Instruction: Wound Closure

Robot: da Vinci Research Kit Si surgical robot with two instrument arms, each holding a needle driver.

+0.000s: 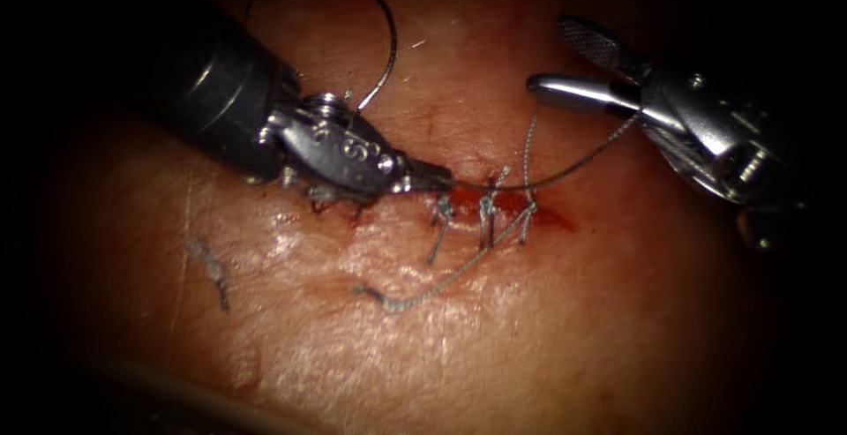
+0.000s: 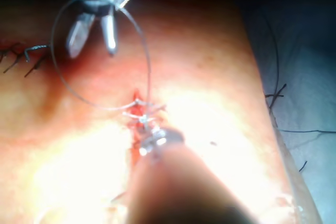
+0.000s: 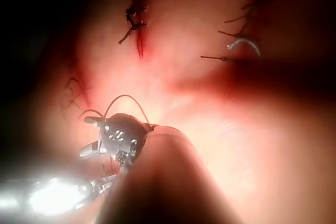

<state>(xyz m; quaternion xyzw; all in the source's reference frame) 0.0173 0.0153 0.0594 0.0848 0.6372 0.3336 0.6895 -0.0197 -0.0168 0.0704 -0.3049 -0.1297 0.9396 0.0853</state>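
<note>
- Tissue (image 1: 291, 347): pale, wet pork surface. Its far-left and lower-left edges are lost in shadow.
- Cut end of thread (image 1: 212, 269): a short grey scrap lying loose on the tissue, well to the left of the cut.
- Left end effector (image 1: 437, 176): comes in from the upper left with its tip down near the middle of the cut (image 1: 494, 201). The jaws are together, apparently clamped on the thread right at the wound. The shaft hides the tissue behind it.
- Thread (image 1: 565, 170): a thin line running from the left tip, rising rightward to the right tool. A second arc (image 1: 391, 42) curves up above the left wrist, and its top is cut off in the dark. In the left wrist view it forms a wide loop (image 2: 149, 61) around the right tool.
- Stitches (image 1: 487, 210): three knotted, side by side across the cut. A long frayed tail (image 1: 423, 289) trails down and to the left from the rightmost one.
- Red fluid (image 1: 551, 217): a smear at the right end of the cut.
- Right end effector (image 1: 551, 56): jaws wide apart and gripping nothing. The thread crosses just behind them.
- Pale curved sliver (image 3: 244, 44): lies on the tissue; it could be the needle or a thread end, I cannot tell which.
</note>
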